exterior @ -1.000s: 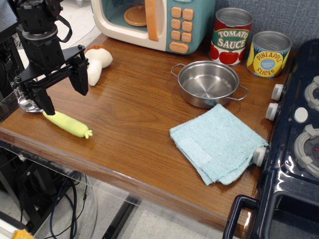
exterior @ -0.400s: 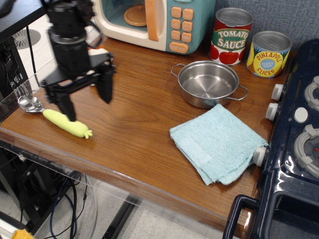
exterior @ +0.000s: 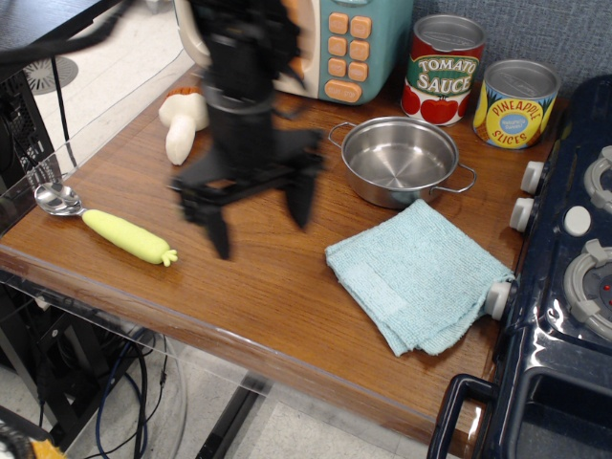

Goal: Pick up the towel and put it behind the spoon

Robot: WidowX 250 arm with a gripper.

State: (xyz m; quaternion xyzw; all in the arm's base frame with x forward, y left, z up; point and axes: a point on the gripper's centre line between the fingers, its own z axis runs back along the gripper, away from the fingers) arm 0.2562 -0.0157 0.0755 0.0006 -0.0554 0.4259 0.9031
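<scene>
the towel [exterior: 418, 274] lies flat on the worktop [exterior: 258, 277], just in front of the steel pot [exterior: 399, 160], with its right corner touching or nearly touching a white stove knob [exterior: 497, 300]. it is a light blue terry cloth folded into a rough square, turned like a diamond, with layered edges showing along its near side. it looks light and limp, so it should drape and sag once lifted, and the folds may fall open; nothing about it is fragile or slippery. a sensible hold would be a pinch through all the layers at the left corner or along the left edge, the part farthest from the pot and the stove, pressing down slightly so that the lower layer comes up too. the gripper [exterior: 260, 215] hangs over the worktop to the left of the towel, blurred, apart from the cloth, its two dark jaws spread wide and carrying nothing. the spoon [exterior: 103, 223] lies well to the left of the towel near the worktop's left edge, silver bowl pointing left, green handle pointing right. a white mushroom toy [exterior: 184, 121] sits beyond the spoon, leaving bare wood between them where the towel could probably go.
</scene>
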